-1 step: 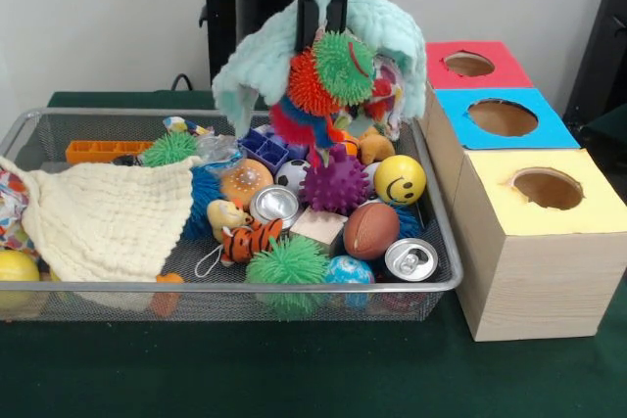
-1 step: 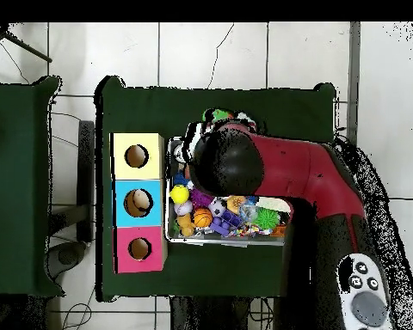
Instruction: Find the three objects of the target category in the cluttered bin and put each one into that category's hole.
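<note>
In the front view the gripper (image 1: 323, 26) hung at the top centre of the frame, above the back of the bin (image 1: 431, 286). Its two black fingers (image 1: 306, 15) stood close together and appeared pinched on a clump: a mint cloth (image 1: 392, 26) draped over them, and under it a bundle of spiky toys (image 1: 328, 75) in green, orange and red, with a blue part dangling lower. Exactly which piece the fingers held could not be told; the cloth hid the contact.

The three boxes stood at the right of the frame: the red box (image 1: 475, 66) farthest up, the blue box (image 1: 502, 116) in the middle, the yellow box (image 1: 544, 188) lowest, each with a round hole. In the overhead view the arm (image 2: 287, 168) covered most of the bin, so the lifted load could only partly be seen there.

Below the clump, the bin held a purple spiky ball (image 1: 335, 183), a smiley ball (image 1: 400, 179), a football (image 1: 371, 230), two cans (image 1: 410, 258), a tiger toy (image 1: 250, 239) and a cream cloth (image 1: 108, 217) at the left.

The main risk seemed to be the tangle. The cloth would likely ride along to a hole and block it, or slide off and drag the toys loose. With several toys clinging together, the wrong one might drop into a hole, or the bundle might prove too bulky to pass.
</note>
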`<state>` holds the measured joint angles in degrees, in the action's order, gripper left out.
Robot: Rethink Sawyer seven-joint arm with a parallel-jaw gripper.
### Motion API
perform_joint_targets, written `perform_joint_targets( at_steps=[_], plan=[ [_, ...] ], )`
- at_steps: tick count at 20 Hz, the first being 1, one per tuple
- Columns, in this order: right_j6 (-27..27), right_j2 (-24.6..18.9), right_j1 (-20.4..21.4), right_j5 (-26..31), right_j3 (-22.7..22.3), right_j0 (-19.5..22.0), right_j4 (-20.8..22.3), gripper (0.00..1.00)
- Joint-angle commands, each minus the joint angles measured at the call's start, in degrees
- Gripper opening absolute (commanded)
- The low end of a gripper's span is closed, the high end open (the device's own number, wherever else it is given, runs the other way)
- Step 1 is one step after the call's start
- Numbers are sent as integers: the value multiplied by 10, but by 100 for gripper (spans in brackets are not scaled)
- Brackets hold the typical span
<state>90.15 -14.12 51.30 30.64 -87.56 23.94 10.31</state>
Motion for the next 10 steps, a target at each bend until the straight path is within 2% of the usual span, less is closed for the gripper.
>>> perform_joint_targets(
  at_steps=[1, 3, 6, 8, 10],
  plan=[
    [-17, -118, -17, -146, -80, 78, 28, 0],
    [-14, -147, -21, -189, -98, 104, 44, 0],
    [23, -161, -27, -249, -108, 120, 63, 0],
    [45, -181, -16, -290, -122, 135, 76, 0],
    [59, -179, -6, -297, -130, 134, 73, 0]
  ],
)
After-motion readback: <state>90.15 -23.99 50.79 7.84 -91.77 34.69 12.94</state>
